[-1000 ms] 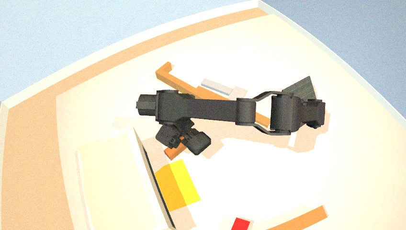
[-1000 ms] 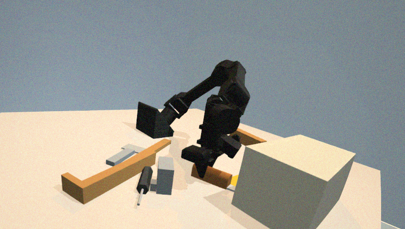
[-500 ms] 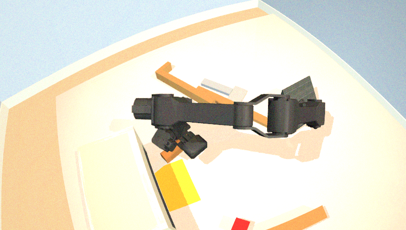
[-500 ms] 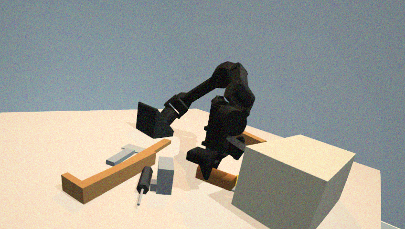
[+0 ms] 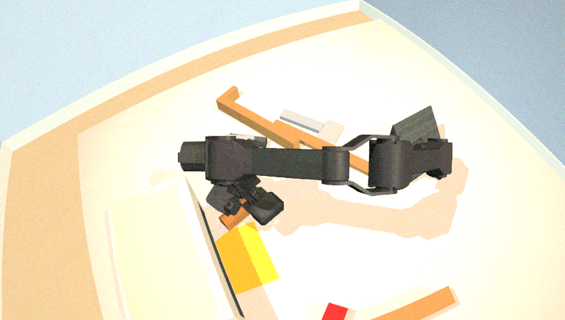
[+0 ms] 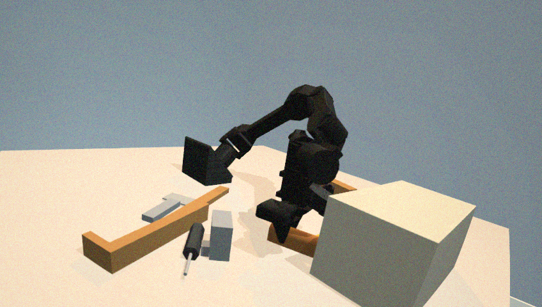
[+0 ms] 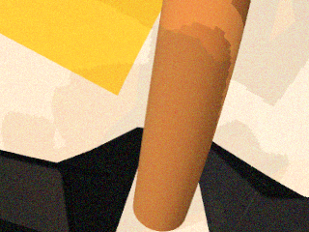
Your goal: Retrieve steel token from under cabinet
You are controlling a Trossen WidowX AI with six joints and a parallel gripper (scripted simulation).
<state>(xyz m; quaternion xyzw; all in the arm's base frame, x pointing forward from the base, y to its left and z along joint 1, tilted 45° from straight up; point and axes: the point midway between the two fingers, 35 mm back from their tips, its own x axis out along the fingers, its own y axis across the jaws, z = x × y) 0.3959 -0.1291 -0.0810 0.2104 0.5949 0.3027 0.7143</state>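
The robot's claw [image 5: 244, 206] is clenched on an orange rod [image 7: 193, 91], held low over the table [image 5: 396, 257] just in front of the cream cabinet [image 6: 387, 243]. In the top view the rod, a handle, pokes out of the claw toward 7 o'clock, and a thin flat blade runs on from its end toward and under the cabinet; the yellow marked area [image 5: 247, 257] lies along the cabinet's front edge. In the wrist view the rod runs from the dark fingers up toward 12 o'clock, with the yellow patch at 10 o'clock from it. The steel token cannot be made out in any view.

Elsewhere in the exterior view, a long orange L-shaped bar [image 6: 148, 231] lies at 9 o'clock from the claw, with a grey T-shaped piece [image 6: 165, 207] behind it and a grey block [image 6: 221, 233] and a black-handled tool [image 6: 193, 241] just beside it. A red block [image 5: 334, 311] sits at the bottom edge of the top view.
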